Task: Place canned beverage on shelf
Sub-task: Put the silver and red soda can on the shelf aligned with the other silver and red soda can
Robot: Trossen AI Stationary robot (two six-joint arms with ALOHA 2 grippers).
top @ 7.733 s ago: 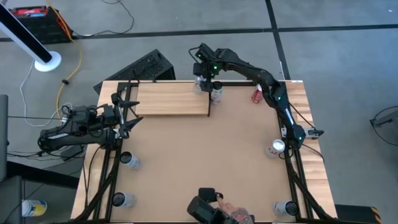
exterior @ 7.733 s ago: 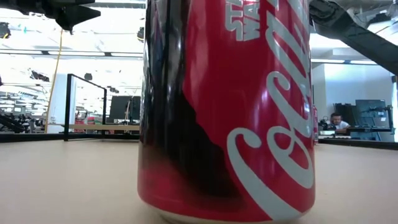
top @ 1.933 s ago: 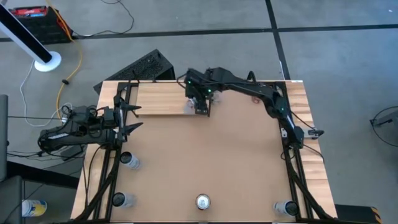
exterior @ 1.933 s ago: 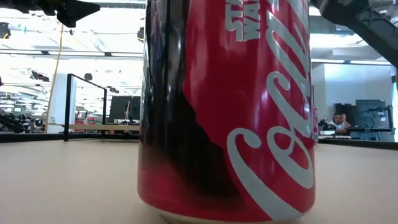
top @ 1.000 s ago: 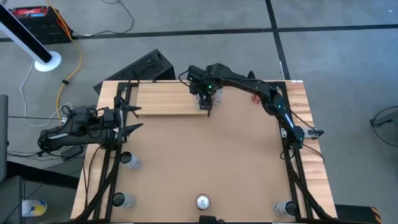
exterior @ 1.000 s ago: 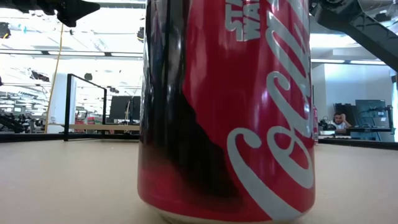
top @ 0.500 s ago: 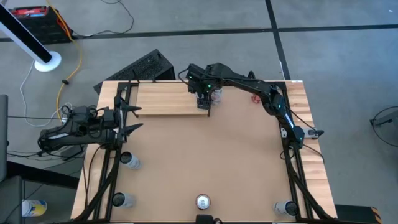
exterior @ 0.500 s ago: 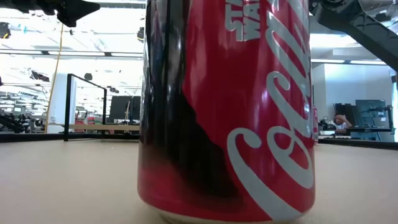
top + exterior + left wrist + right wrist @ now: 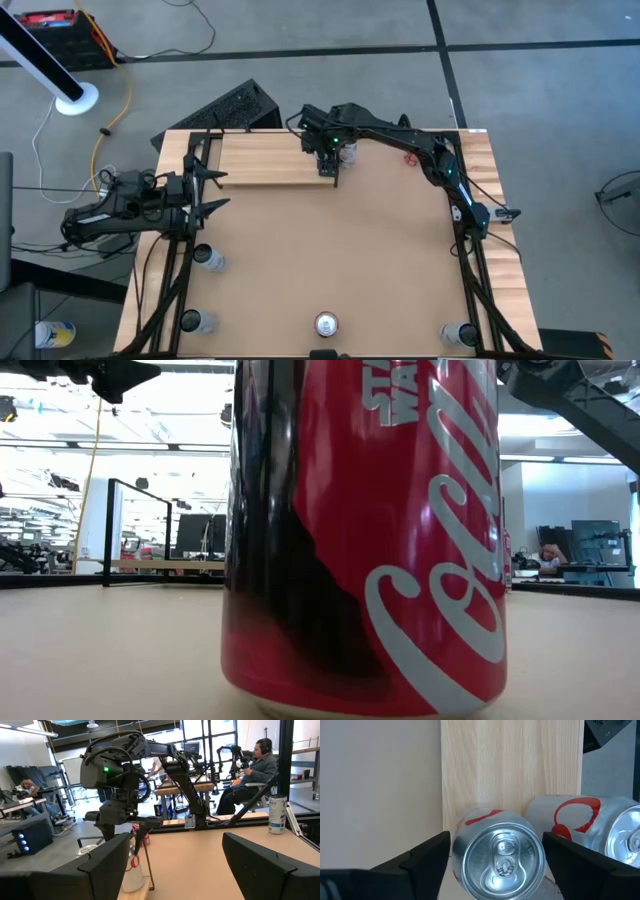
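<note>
High view shows you the right gripper (image 9: 327,152) reached over the far end of the shelf (image 9: 262,160), beside its black upright (image 9: 334,170). Look at the right wrist view: a silver can (image 9: 499,853) with red print stands upright on the pale wood, its pull-tab top facing the camera, and it sits between the two dark fingers (image 9: 422,855). You can see no clear gap on either side, but the fingers are spread and not pressing the can. A second can (image 9: 590,827), silver and red too, stands just beside the first, at the shelf's edge; you cannot tell whether it is on the wood or off it.

Your left gripper (image 9: 212,188) waits at the worktop's left edge, close by the shelf, its fingers spread wide with nothing between them. In the left wrist view you see past those fingers (image 9: 107,862) to the right arm (image 9: 125,765) over the cans, and to a seated person (image 9: 252,767) in the room beyond.

Low view is nearly filled by a red cola can (image 9: 365,535) standing on the worktop (image 9: 110,650) right at the lens.
</note>
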